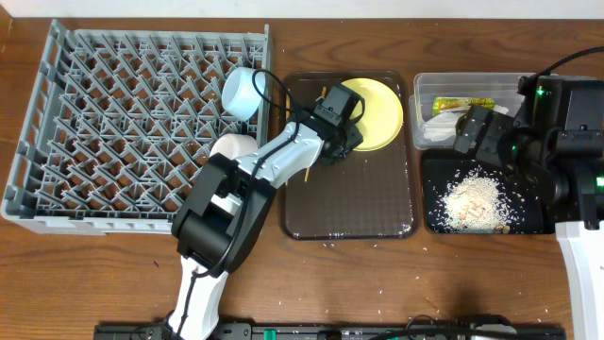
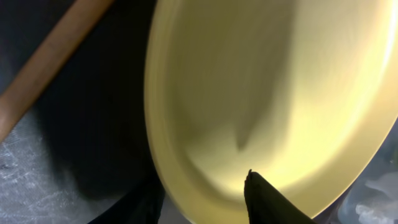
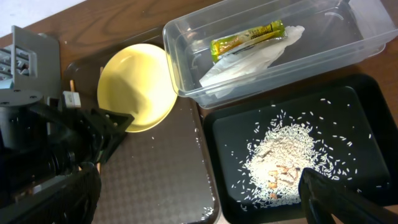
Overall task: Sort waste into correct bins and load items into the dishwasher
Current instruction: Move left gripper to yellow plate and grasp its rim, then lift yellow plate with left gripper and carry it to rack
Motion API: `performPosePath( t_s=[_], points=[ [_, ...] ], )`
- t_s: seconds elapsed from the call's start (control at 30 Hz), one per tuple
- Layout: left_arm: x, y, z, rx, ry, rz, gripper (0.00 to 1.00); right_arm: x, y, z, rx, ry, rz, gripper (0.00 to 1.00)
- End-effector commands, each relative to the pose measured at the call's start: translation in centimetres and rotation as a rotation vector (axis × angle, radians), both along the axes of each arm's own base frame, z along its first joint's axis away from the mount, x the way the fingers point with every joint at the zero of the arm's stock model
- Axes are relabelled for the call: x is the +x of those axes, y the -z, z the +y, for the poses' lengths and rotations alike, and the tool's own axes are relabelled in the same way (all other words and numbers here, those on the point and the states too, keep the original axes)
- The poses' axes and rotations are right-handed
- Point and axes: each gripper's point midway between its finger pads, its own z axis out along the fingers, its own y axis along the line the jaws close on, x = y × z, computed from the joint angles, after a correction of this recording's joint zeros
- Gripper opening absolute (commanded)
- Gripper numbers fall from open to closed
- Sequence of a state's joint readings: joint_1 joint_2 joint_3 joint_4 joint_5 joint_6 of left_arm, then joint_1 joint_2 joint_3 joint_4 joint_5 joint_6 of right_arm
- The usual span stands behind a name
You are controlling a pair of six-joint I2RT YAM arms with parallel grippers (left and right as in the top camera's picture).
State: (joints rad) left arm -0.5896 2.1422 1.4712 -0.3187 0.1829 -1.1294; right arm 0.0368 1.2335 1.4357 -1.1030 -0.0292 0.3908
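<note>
The yellow plate [image 1: 380, 110] is tilted over the far end of the dark brown serving tray [image 1: 359, 212]. My left gripper [image 1: 345, 133] is closing on the plate's near rim; in the left wrist view one finger lies on the plate [image 2: 261, 93] and the other under it. A wooden chopstick [image 2: 50, 59] lies beside it. My right gripper [image 1: 472, 132] is open and empty, over the join of the clear tub [image 1: 500, 87] and the black tray [image 1: 533, 217]. The tub holds the yellow-green wrapper [image 3: 247, 37] and white napkin [image 3: 245, 62]. Rice scraps [image 3: 283, 158] lie in the black tray.
The grey dish rack [image 1: 123, 123] fills the left side, with a light blue bowl [image 1: 243, 92] at its right edge and a white rounded thing [image 1: 229, 146] partly hidden behind my left arm. A few rice grains lie on the serving tray [image 3: 155, 180] and on the table.
</note>
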Motion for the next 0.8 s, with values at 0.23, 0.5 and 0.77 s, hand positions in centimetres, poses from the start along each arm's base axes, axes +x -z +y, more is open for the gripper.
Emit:
performPosePath(
  t_s=[0.23,0.5,0.77],
  points=[
    [-2.7,5.2,2.4,0.035,-0.042,0.095,0.24,0.0,0.0,-0.4,0.001,0.021,-0.001,0.99],
    [-2.5,5.4,2.8,0.055,-0.052,0.079,0.07,0.0,0.0,-0.4,0.001,0.021,-0.001,0.99],
    [-0.9,3.4,2.4,-0.014,-0.048,0.027,0.07,0.0,0.0,-0.4,0.001,0.021,-0.001,0.99]
  ],
)
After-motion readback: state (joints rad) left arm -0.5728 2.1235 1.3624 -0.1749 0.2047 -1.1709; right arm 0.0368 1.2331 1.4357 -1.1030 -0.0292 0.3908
